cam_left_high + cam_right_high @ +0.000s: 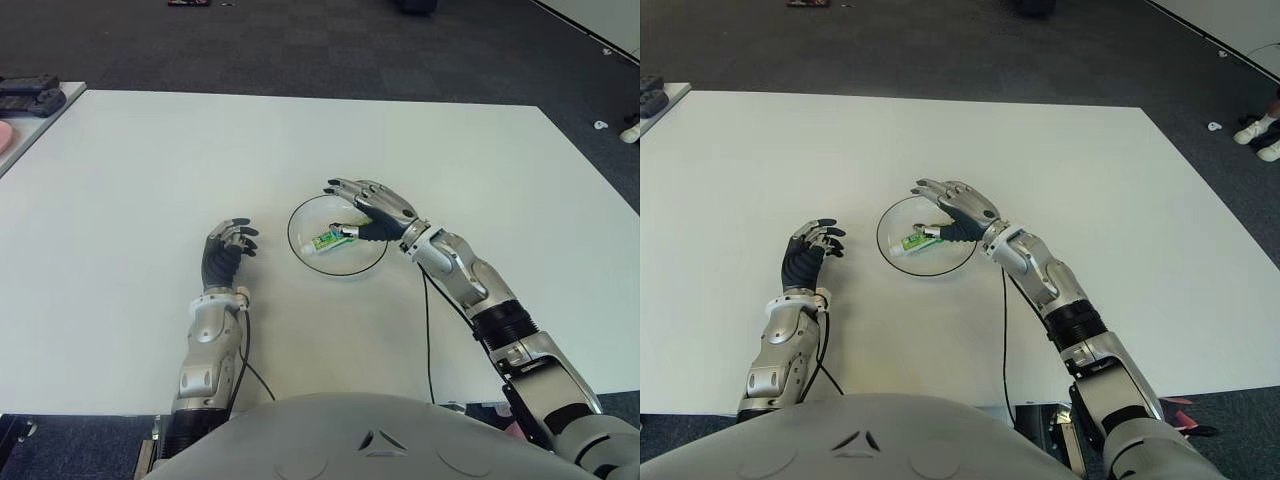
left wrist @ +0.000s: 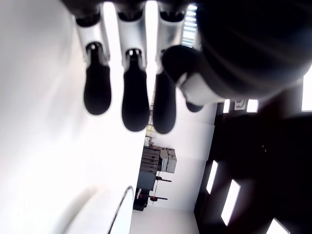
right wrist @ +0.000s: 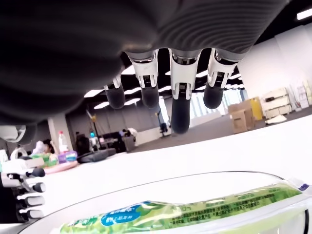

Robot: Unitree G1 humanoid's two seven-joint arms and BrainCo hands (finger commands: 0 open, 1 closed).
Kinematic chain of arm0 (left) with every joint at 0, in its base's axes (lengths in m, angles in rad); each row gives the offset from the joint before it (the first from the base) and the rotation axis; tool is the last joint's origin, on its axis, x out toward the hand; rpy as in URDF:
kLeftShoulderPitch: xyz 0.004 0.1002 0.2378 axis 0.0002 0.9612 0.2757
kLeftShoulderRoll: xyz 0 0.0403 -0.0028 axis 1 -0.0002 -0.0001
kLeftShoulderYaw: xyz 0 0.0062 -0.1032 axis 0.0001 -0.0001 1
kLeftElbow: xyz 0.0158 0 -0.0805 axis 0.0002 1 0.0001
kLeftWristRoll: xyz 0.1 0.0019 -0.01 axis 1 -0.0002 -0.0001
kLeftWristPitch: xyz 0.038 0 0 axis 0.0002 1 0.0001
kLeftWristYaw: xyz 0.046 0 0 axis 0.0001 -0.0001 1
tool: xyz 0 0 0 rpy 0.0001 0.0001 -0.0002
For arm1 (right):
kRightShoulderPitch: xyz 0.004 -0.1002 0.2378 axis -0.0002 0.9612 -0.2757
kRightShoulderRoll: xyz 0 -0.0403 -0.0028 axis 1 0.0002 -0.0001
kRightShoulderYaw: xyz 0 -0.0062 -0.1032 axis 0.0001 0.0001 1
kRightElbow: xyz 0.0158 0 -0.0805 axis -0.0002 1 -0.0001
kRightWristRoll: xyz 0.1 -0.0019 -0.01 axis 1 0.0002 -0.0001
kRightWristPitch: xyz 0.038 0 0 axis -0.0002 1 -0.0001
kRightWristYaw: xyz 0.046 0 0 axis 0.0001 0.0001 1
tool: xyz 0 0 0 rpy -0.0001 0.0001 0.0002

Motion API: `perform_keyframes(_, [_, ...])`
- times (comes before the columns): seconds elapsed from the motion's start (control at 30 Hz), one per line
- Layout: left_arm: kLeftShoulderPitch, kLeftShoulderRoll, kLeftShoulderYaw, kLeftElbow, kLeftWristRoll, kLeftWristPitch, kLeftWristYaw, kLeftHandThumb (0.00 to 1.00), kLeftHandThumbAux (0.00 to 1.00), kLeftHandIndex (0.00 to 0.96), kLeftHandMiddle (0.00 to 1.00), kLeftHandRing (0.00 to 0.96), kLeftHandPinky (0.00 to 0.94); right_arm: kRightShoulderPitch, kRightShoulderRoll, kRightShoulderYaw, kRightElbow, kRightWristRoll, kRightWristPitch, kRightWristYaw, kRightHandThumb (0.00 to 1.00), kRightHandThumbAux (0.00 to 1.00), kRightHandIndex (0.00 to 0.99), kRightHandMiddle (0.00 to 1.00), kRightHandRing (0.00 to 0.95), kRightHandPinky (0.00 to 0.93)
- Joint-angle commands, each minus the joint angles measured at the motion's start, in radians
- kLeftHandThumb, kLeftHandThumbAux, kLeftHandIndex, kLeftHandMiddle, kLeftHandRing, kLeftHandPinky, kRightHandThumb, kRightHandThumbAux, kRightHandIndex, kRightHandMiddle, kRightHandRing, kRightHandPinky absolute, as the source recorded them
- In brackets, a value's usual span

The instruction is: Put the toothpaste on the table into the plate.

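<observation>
Far left edge: a second table (image 1: 40, 125) butts against the main one, carrying a black controller-like device (image 1: 28, 97) and the rim of a pink item (image 1: 4, 133); what that item is cannot be told.

Left hand (image 1: 227, 251): shows on the white table (image 1: 150, 180) just left of the plate, well short of the toothpaste. Fingers loosely curled, grasping nothing; in the left wrist view 4 dark fingertips (image 2: 135, 100) hang free beside the tabletop. A thin black cable (image 1: 246, 345) trails from the left forearm toward the near table edge.

Centre: clear glass plate (image 1: 300, 215), round, sitting flat on the table. The toothpaste (image 1: 328, 240) lies inside it, a green-and-white tube lying flat near the middle of the dish. In the right wrist view the tube (image 3: 204, 212) stretches across the plate's floor with the rim curving behind it.

Right hand (image 1: 372, 208): above the plate's right side, fingers extended and spread, released, holding nothing. Thumb tip is over the tube's middle; contact cannot be told. Right wrist view shows 4 fingertips (image 3: 179, 114) clear above the tube. Another black cable (image 1: 428, 330) runs along the right forearm.

Nothing lies between either hand and the plate.

Room: dark grey carpet tiles (image 1: 300, 50) beyond the table. A small white object (image 1: 600, 126) on the floor at far right. Right wrist view shows an office background with ceiling lights and cardboard boxes (image 3: 243, 114).
</observation>
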Motion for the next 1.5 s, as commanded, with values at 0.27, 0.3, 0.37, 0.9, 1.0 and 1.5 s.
perform_keyframes(0.27, [0.048,-0.038,0.005,0.039,-0.002,0.087,0.019,0.835,0.679,0.407,0.493,0.592,0.582,-0.032,-0.004,0.019,0.002,-0.011,0.007,0.018,0.385,0.162,0.000,0.000,0.000,0.000])
perform_keyframes(0.3, [0.048,-0.038,0.005,0.041,-0.001,0.087,0.020,0.834,0.679,0.407,0.494,0.595,0.586,-0.032,-0.003,0.018,0.002,-0.009,0.007,0.017,0.385,0.161,0.000,0.000,0.000,0.000])
perform_keyframes(0.37, [0.046,-0.039,0.006,0.044,0.001,0.085,0.022,0.835,0.679,0.406,0.495,0.598,0.589,-0.033,-0.003,0.017,0.003,-0.006,0.005,0.015,0.385,0.159,0.000,0.000,0.000,0.000])
perform_keyframes(0.9, [0.038,-0.042,0.015,0.064,-0.013,0.072,0.015,0.835,0.679,0.405,0.498,0.602,0.587,0.039,0.107,-0.088,0.009,0.310,0.021,0.039,0.350,0.276,0.000,0.000,0.000,0.000])
perform_keyframes(1.0, [0.036,-0.042,0.019,0.070,-0.018,0.066,0.012,0.835,0.679,0.405,0.498,0.599,0.587,0.084,0.156,-0.131,-0.030,0.418,0.033,0.034,0.312,0.342,0.000,0.000,0.000,0.000])
perform_keyframes(1.5, [0.024,-0.031,0.026,0.083,-0.020,0.070,0.012,0.835,0.678,0.406,0.498,0.605,0.593,0.260,0.405,-0.265,-0.043,0.828,-0.044,0.037,0.336,0.706,0.303,0.227,0.183,0.223])
